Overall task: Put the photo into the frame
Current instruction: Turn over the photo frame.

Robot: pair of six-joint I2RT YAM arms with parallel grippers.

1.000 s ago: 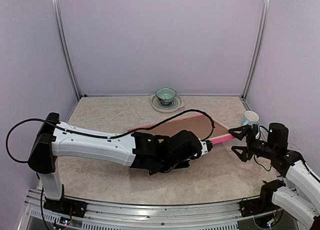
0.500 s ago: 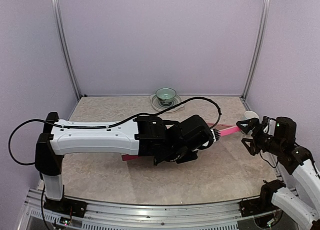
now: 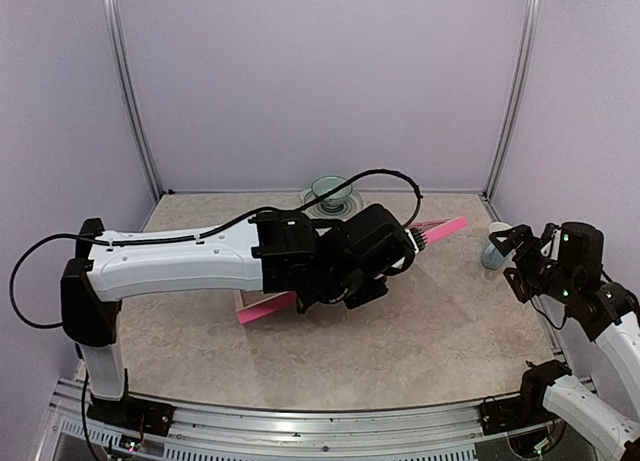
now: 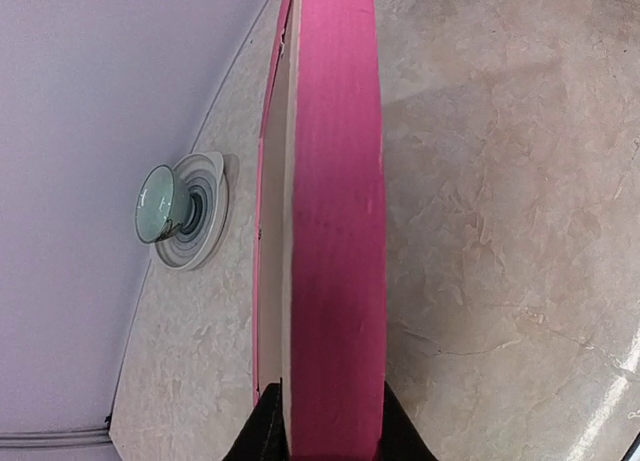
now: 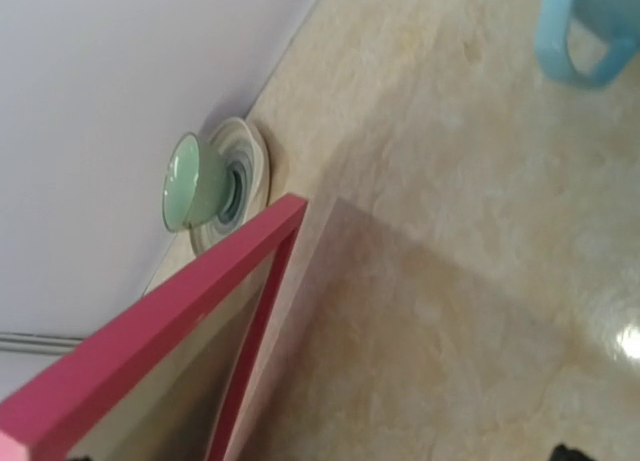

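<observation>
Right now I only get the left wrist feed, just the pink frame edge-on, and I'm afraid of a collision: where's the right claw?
Observer: The right claw is apart from the frame, beyond its right end, open and holding nothing.
Operator: Anything between them?
Observer: A blue mug sits between that end and the claw.
Operator: What's inside the frame?
Observer: The right wrist view shows a plain tan panel inside the pink rim, with no picture on it.
</observation>
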